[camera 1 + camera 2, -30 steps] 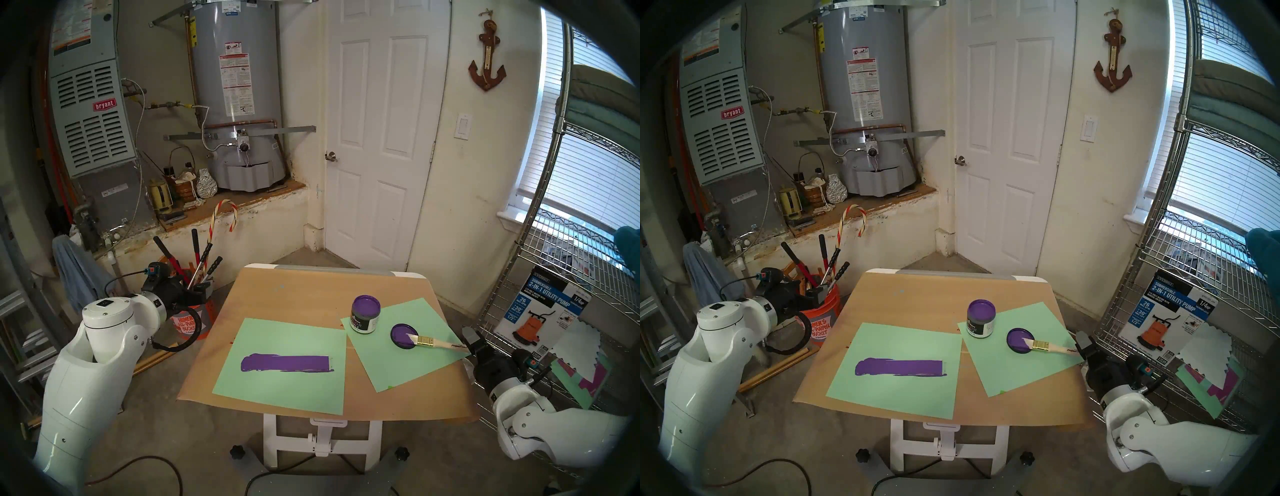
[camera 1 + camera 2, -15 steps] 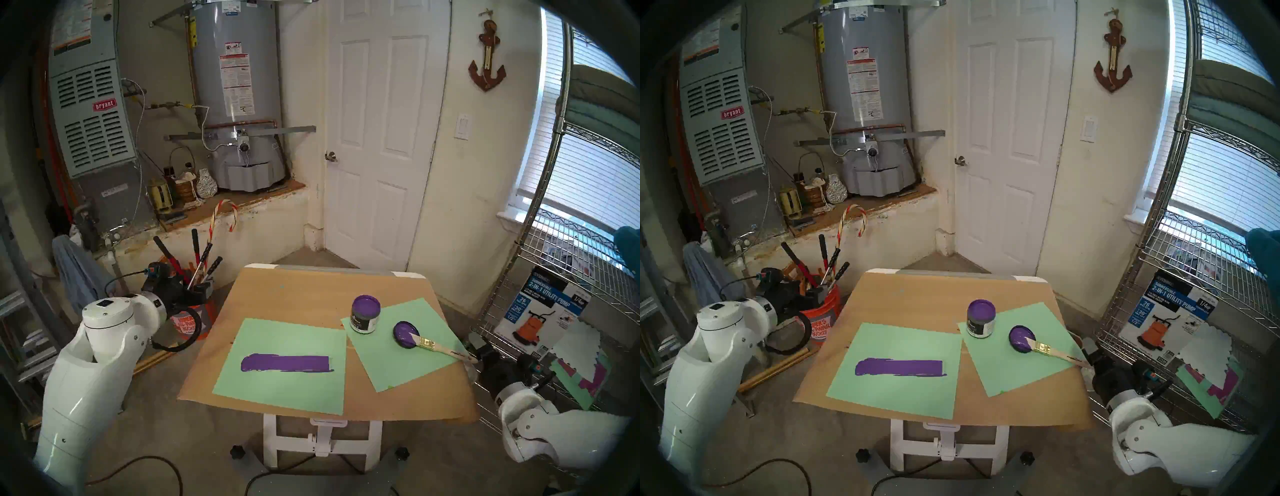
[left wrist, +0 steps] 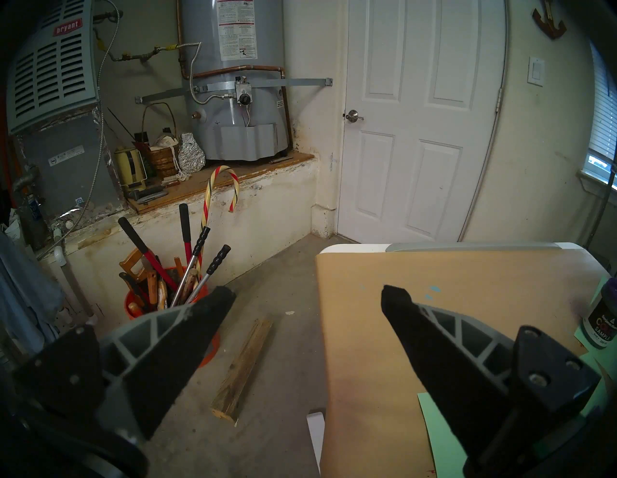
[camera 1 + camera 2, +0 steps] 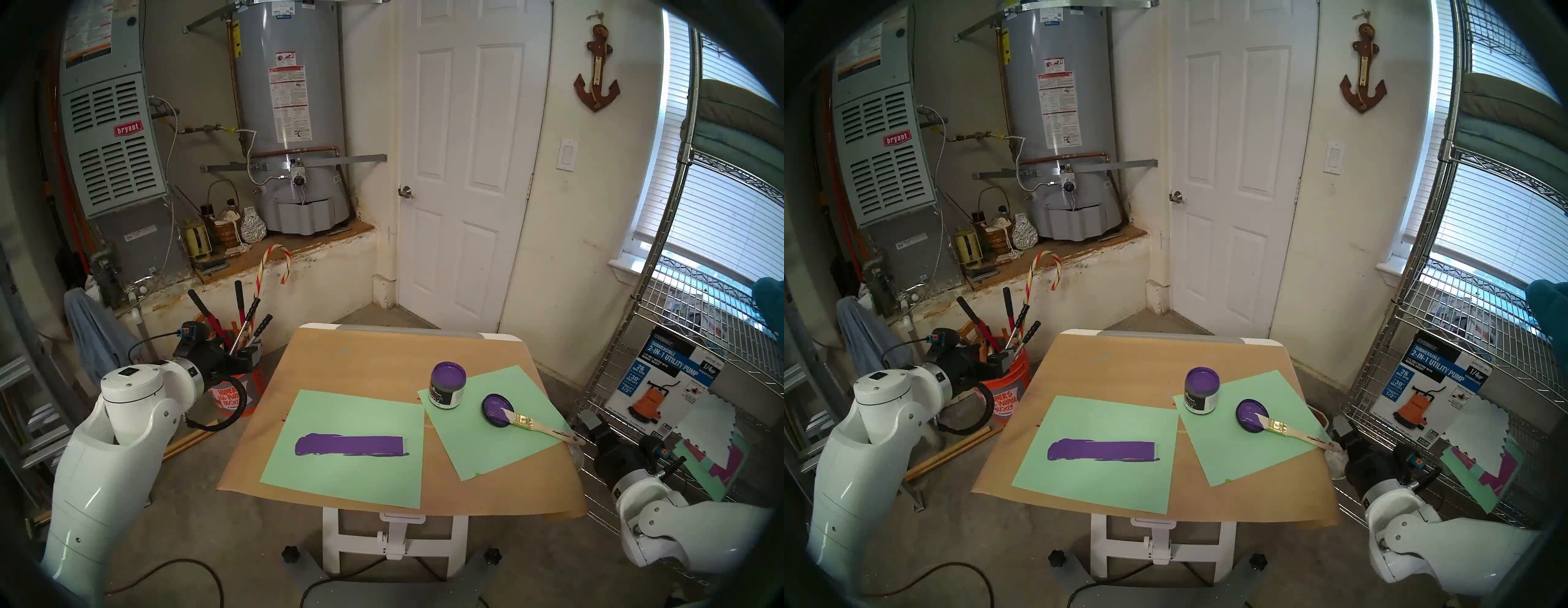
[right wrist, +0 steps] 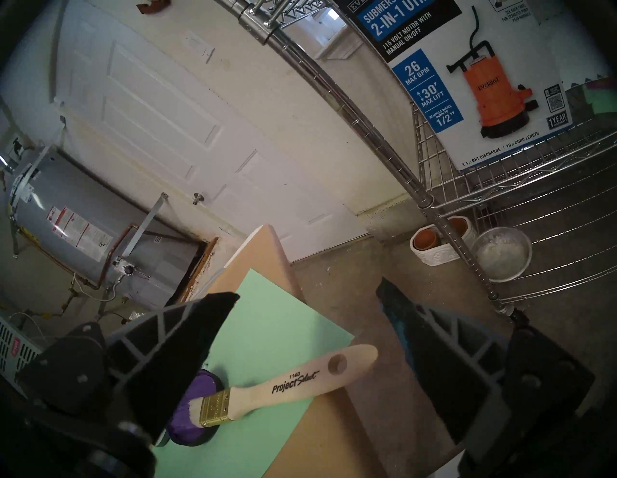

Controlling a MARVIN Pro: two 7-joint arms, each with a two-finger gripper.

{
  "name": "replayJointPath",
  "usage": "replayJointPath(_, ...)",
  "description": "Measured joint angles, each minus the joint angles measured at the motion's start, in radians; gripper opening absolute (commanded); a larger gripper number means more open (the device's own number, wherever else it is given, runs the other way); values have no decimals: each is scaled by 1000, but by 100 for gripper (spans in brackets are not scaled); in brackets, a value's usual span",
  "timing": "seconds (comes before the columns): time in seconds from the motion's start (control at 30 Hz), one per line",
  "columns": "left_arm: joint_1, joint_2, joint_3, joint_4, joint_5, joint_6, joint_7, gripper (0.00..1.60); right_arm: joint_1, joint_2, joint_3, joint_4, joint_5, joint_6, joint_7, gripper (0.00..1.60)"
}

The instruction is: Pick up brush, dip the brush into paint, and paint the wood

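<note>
At frame left the left gripper (image 3: 305, 293) stays put, jaws apart. The purple wood (image 4: 351, 444) is unchanged at centre. At right the brush (image 4: 539, 426) now lies released, bristles on the paint lid (image 4: 495, 409); the right gripper (image 5: 307, 295), jaws apart, has backed off the table edge.

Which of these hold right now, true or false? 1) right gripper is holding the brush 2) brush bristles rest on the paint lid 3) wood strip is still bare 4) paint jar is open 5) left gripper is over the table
1) False. The right gripper is open, and the brush lies free on the table with its handle end past the edge.
2) True. The bristles rest on the purple-coated lid.
3) False. The wood is coated purple almost end to end.
4) True. The paint jar has no lid and shows purple paint.
5) False. The left gripper is open, off the table's left side, near the orange bucket.
</note>
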Motion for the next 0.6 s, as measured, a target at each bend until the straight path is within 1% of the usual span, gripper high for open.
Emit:
replayJointPath(0.13, 0, 0, 0, 0, 0, 0, 0, 160, -12, 10, 9, 3, -23, -37, 0, 160)
replayJointPath(0.17, 0, 0, 0, 0, 0, 0, 0, 160, -26, 20, 21, 3, -58, -76, 0, 160)
replayJointPath(0.27, 0, 0, 0, 0, 0, 0, 0, 160, -42, 32, 40, 1, -101, -117, 0, 160)
replayJointPath(0.3, 0, 0, 0, 0, 0, 0, 0, 160, -53, 40, 53, -4, -133, -145, 0, 160)
replayJointPath(0.33, 0, 0, 0, 0, 0, 0, 0, 160, -54, 41, 56, -5, -140, -150, 0, 160)
replayJointPath(0.47, 0, 0, 1, 1, 0, 0, 0, 160, -70, 56, 83, -30, -223, -199, -2, 160)
replayJointPath(0.6, 0, 0, 1, 1, 0, 0, 0, 160, -70, 70, 97, -78, -305, -217, -5, 160)
